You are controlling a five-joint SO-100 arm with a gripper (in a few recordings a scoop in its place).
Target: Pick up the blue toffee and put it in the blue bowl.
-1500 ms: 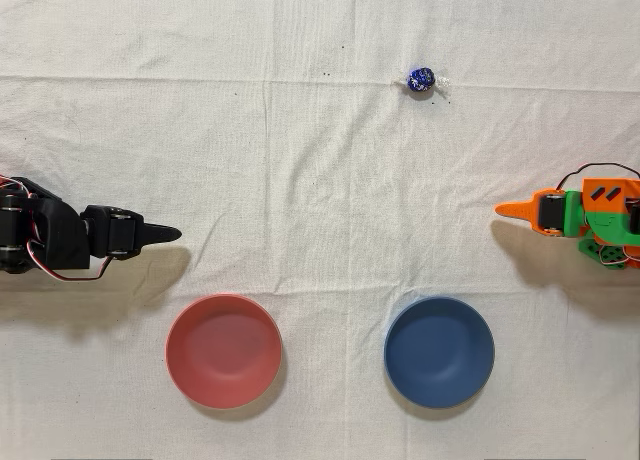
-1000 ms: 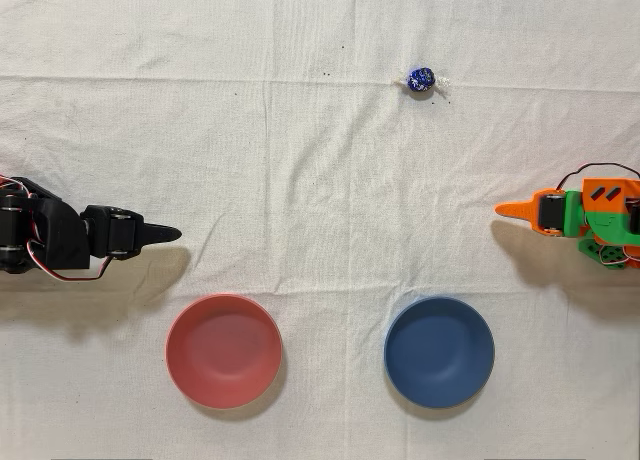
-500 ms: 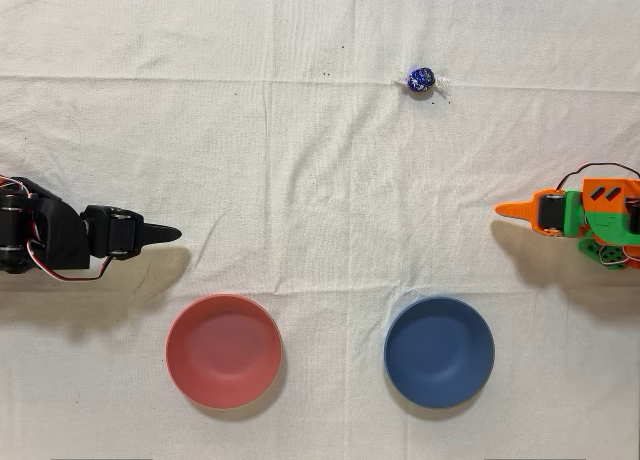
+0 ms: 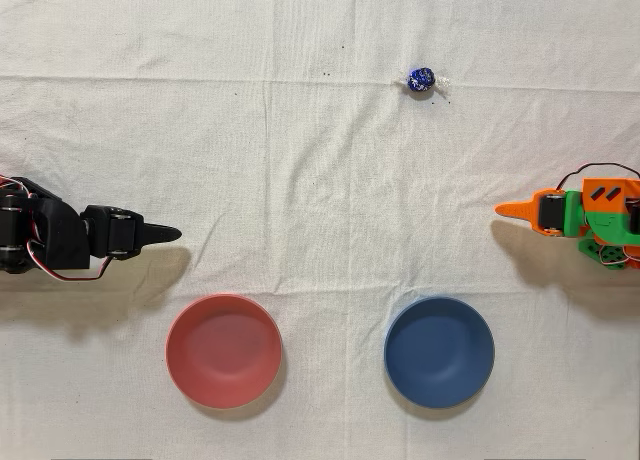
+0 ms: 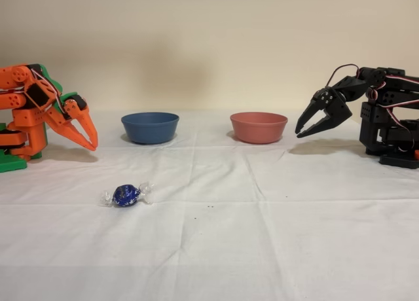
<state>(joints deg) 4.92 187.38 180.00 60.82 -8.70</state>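
At the far left of the overhead view the idle black arm (image 4: 70,238) lies folded at the bench edge, its tip pointing inward; a wide stretch of bare white cloth (image 4: 300,160) opens in front of it; below and right of that tip sits the red bowl (image 4: 223,350), near the bottom edge of the picture; further right, well apart from it, sits the blue bowl (image 4: 439,351), also near the bottom edge, with nothing in it; high above the blue bowl, close to the top crease of the cloth, lies the blue toffee (image 4: 421,78), alone on the cloth and touching nothing; open cloth runs between the toffee and both bowls; at the far right edge the orange arm (image 4: 595,215) is tucked back, and its end effector (image 4: 520,210) points inward, well apart from the toffee and from the blue bowl.

From the side in the fixed view, the end effector (image 5: 84,132) hangs with tips down just above the cloth; its two fingers are closed together, holding nothing; the toffee (image 5: 126,195) lies nearer the camera; the blue bowl (image 5: 150,127) stands just right of the end effector.

Compared with the earlier overhead pictures, nothing has shifted; arms, bowls and toffee keep the same places.
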